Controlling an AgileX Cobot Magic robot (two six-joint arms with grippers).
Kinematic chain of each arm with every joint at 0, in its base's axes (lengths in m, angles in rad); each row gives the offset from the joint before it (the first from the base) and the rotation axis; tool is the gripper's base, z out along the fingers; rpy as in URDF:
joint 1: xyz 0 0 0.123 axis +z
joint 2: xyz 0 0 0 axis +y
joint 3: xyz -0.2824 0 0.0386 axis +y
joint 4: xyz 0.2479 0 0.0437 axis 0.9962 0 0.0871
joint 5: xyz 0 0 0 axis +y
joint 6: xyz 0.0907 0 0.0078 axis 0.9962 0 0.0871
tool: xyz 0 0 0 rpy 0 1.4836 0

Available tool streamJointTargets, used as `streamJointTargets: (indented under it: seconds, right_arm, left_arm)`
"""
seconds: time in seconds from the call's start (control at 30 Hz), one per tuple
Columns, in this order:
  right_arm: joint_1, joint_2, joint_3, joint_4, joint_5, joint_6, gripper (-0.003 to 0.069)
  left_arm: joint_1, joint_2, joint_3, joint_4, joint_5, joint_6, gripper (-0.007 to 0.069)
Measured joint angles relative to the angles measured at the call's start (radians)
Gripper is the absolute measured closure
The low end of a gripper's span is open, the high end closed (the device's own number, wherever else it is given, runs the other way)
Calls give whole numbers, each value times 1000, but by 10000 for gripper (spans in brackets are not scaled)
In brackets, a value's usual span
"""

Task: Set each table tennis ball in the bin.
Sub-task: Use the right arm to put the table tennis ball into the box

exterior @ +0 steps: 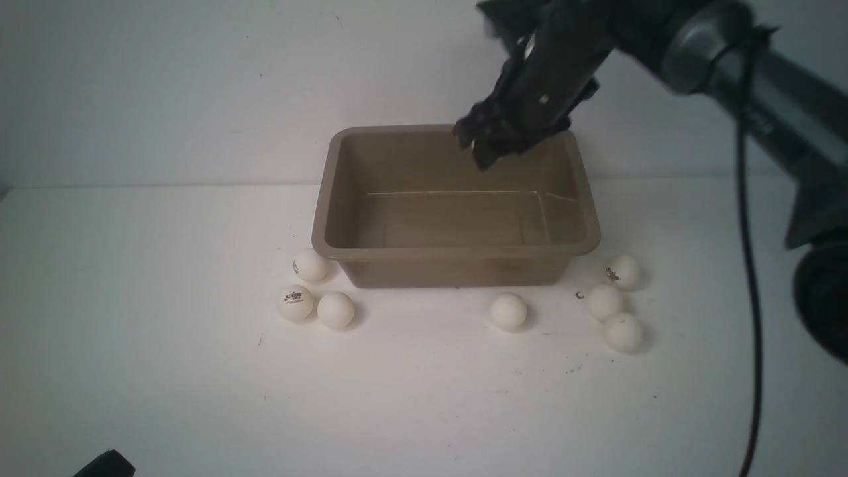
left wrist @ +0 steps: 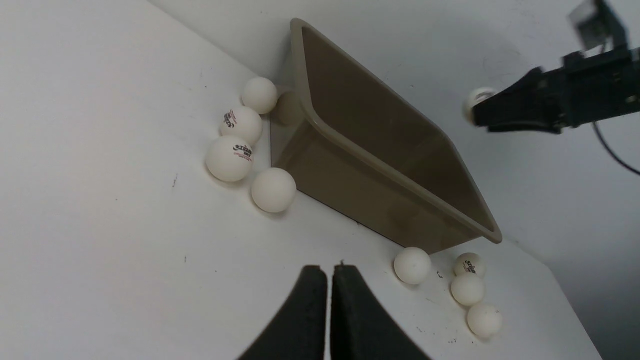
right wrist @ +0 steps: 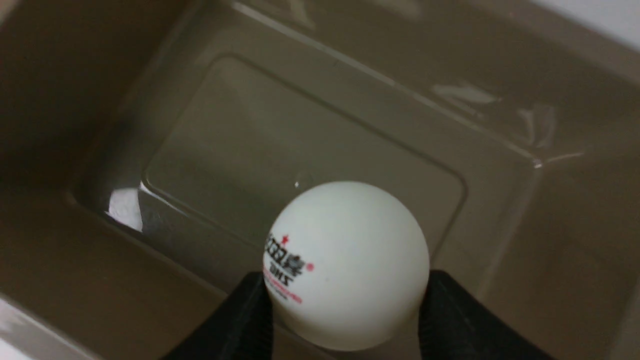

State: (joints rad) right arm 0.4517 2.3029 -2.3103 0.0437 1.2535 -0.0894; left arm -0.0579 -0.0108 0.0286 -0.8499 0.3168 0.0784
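Left pincer [left wrist: 328, 274] sitting closed over the white surface [exterior: 132, 344]. Table tennis balls [exterior: 336, 310] lying clustered off the left front corner of the bin [exterior: 457, 252]. Right pincer [exterior: 487, 142] hanging over the bin, clamping a logo-printed ball [right wrist: 345, 265]. More balls lying in front and off the right corner.

Lit softly from above and a little from the left, rather dim and greyish, with only faint short shadows to the right of the table tennis balls [exterior: 509, 311] on the white surface [exterior: 165, 371]. Smeared by motion blur at the right claw [exterior: 481, 142] in the front view. Marked with pale glare streaks on the glossy inner walls of the bin [right wrist: 475, 95] in the right wrist view, yet sharp on the held ball [right wrist: 345, 265].
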Motion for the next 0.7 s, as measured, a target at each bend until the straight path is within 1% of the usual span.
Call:
streamJointTargets:
  seconds: [0.1, 0.23, 0.43, 0.5, 0.63, 0.7]
  right_arm:
    - [13, 70, 2, -19, 0, 3, 312]
    - [11, 100, 2, -17, 0, -9, 312]
    - [11, 105, 2, 27, -1, -28, 312]
    - [11, 105, 2, 31, -1, -29, 300]
    - [8, 105, 2, 48, -1, -13, 221]
    - [1, 102, 2, 57, -1, -12, 207]
  left_arm:
    - [0, 0, 0, 0, 0, 0, 625]
    - [0, 0, 0, 0, 0, 0, 625]
    - [0, 0, 0, 0, 0, 0, 625]
    - [0, 0, 0, 0, 0, 0, 625]
    - [0, 0, 0, 0, 0, 7, 625]
    - [0, 0, 0, 0, 0, 7, 625]
